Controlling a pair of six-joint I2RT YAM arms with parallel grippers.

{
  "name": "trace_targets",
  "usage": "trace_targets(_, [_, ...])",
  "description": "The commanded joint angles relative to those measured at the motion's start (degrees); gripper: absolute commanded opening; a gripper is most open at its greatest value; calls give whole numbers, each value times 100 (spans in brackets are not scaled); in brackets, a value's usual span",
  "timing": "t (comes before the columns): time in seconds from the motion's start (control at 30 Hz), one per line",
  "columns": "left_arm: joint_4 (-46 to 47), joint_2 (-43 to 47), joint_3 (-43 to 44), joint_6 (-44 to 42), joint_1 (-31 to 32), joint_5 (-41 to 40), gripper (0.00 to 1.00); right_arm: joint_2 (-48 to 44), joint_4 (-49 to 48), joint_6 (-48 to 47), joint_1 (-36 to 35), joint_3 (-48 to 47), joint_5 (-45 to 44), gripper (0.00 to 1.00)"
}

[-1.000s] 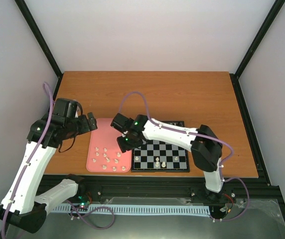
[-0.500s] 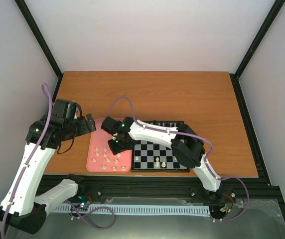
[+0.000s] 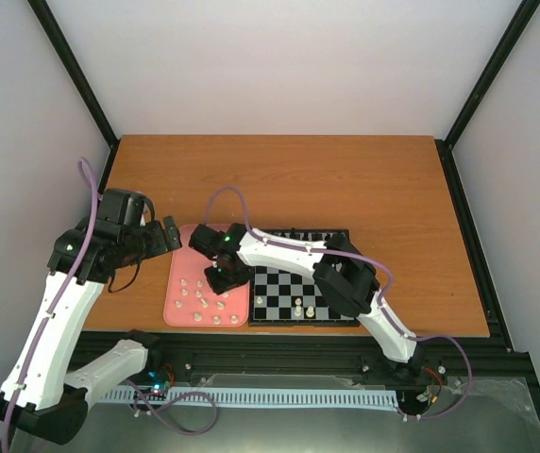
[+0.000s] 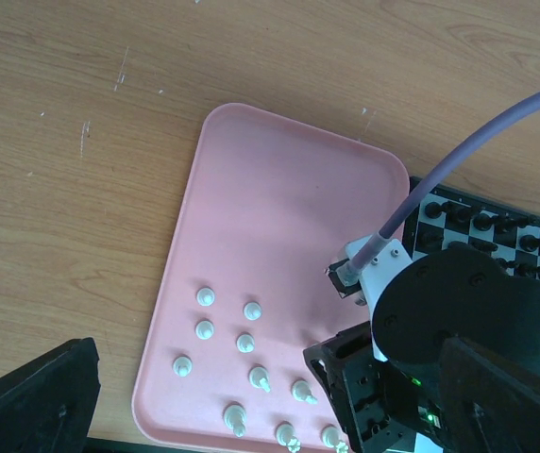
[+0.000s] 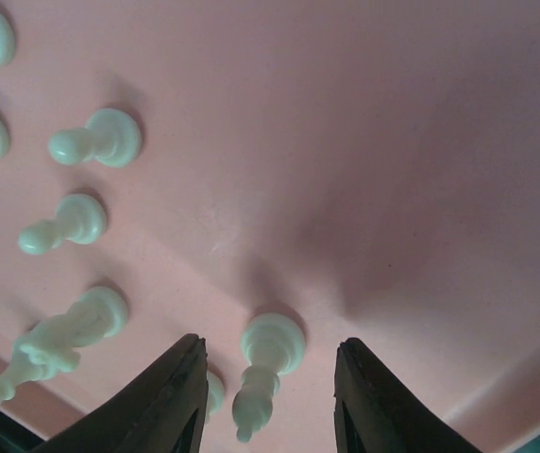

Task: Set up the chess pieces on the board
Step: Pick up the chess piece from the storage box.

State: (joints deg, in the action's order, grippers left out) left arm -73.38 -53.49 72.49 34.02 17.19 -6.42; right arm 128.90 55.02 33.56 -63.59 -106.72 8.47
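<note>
Chess pieces (image 3: 200,297), cream-white, mostly on pink tray (image 3: 179,260) just left of board (image 3: 319,286); few on board's near squares, black pieces (image 4: 482,222) along far edge. Right gripper (image 5: 270,343), jaws apart, straddles one cream piece (image 5: 272,338) on tray, not touching. Left gripper (image 3: 164,235) near tray's far-left corner; fully open.

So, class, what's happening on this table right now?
The right arm reaches across to the pink tray, its open jaws either side of one white chess piece, not yet closed on it. More white pieces wait on the tray. The left arm hovers by the tray's left edge. The board has black pieces along its far side and only a few white ones.
</note>
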Motion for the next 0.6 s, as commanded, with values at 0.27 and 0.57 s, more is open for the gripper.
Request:
trace_targets(0.27, [-27, 78, 21, -97, -9, 52, 100, 232, 175, -43, -30, -222, -39, 29])
trace_targets(0.57, [-4, 99, -45, -95, -6, 81, 100, 153, 236, -28, -33, -226, -42, 12])
